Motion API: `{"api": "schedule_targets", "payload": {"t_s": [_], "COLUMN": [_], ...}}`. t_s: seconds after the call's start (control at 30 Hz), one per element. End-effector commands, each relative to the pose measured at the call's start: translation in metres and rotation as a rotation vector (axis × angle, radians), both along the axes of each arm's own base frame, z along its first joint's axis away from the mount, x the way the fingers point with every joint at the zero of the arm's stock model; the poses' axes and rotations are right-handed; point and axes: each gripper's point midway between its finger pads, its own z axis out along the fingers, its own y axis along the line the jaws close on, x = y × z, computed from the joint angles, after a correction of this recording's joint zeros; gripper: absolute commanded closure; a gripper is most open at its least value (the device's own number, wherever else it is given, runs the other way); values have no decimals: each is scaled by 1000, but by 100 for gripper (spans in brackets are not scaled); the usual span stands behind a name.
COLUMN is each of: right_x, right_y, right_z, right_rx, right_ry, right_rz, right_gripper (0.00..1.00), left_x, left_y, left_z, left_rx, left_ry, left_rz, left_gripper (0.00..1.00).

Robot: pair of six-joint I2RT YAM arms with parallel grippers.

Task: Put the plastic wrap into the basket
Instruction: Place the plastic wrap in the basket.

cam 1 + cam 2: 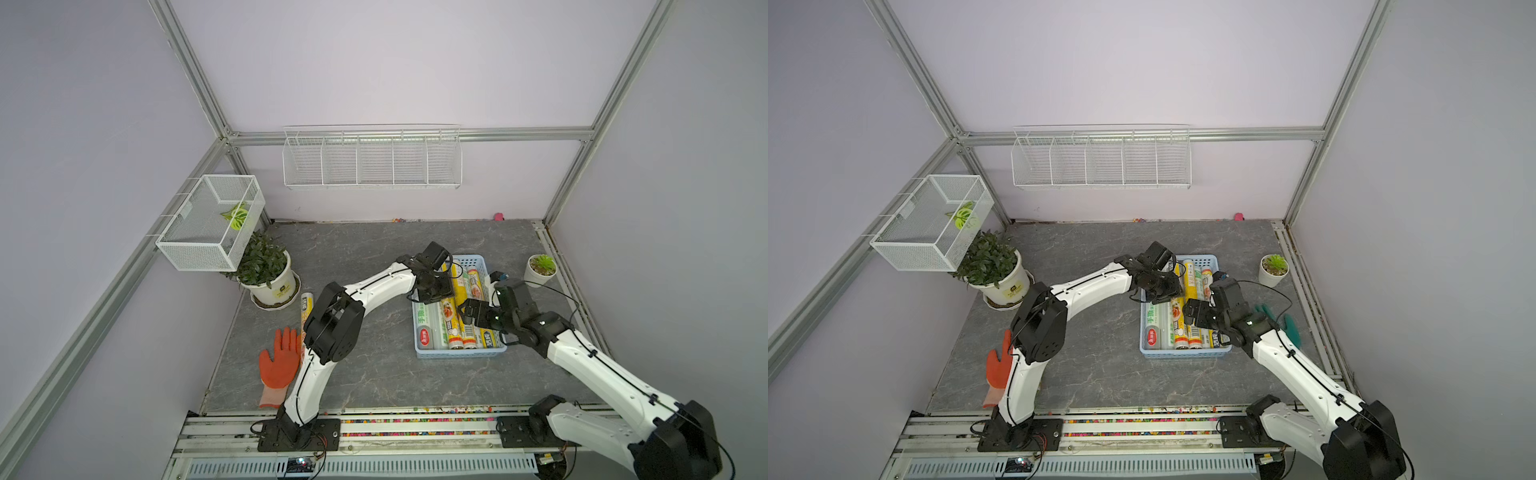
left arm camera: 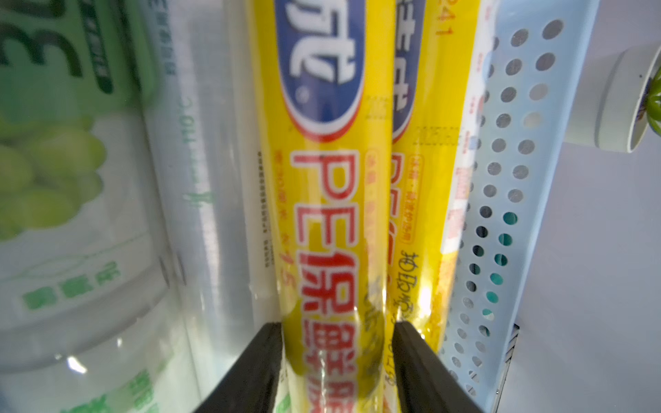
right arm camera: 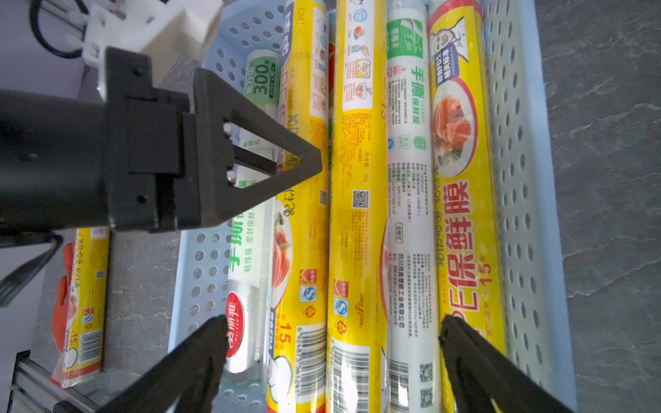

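Verify that the left tool, straddling a yellow roll inside the basket, grip indeterminate, releases fully before you lift, or the roll drags out; the right tool hangs spread, empty.

Tabletop roll partly behind left arm

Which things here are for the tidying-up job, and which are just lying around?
For the job: blue basket, wrap rolls in it, yellow roll outside it.
Just lying about: orange glove, green glove, big plant, small plant, mesh box, wire rack.
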Motion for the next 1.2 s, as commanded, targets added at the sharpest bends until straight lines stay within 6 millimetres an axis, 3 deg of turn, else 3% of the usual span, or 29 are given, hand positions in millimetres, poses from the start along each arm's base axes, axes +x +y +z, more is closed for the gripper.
{"api": "schedule_targets", "payload": {"t_s": [0.0, 0.27, 0.47, 0.8, 1.17], "right_x": [4, 7, 10, 11, 17], "right_y": [3, 12, 28, 83, 159], "right_z": [12, 22, 37, 63, 64], "right_rx": [20, 64, 150, 162, 72], "right_ry": [-26, -54, -81, -162, -174], "right_rz": [10, 38, 85, 244, 390], "right_gripper": [2, 2, 2, 2, 2], "left_x": [-2, -5, -5, -10, -26], "left_y": [7, 23, 58, 158, 283], "left_z": [17, 40, 65, 95, 93], "left_rx": [5, 18, 43, 191, 235], "left_ry": [-39, -99, -231, -436, -530], "left_rz": [6, 19, 88, 339, 591], "left_gripper": [42, 38, 30, 24, 22]}}
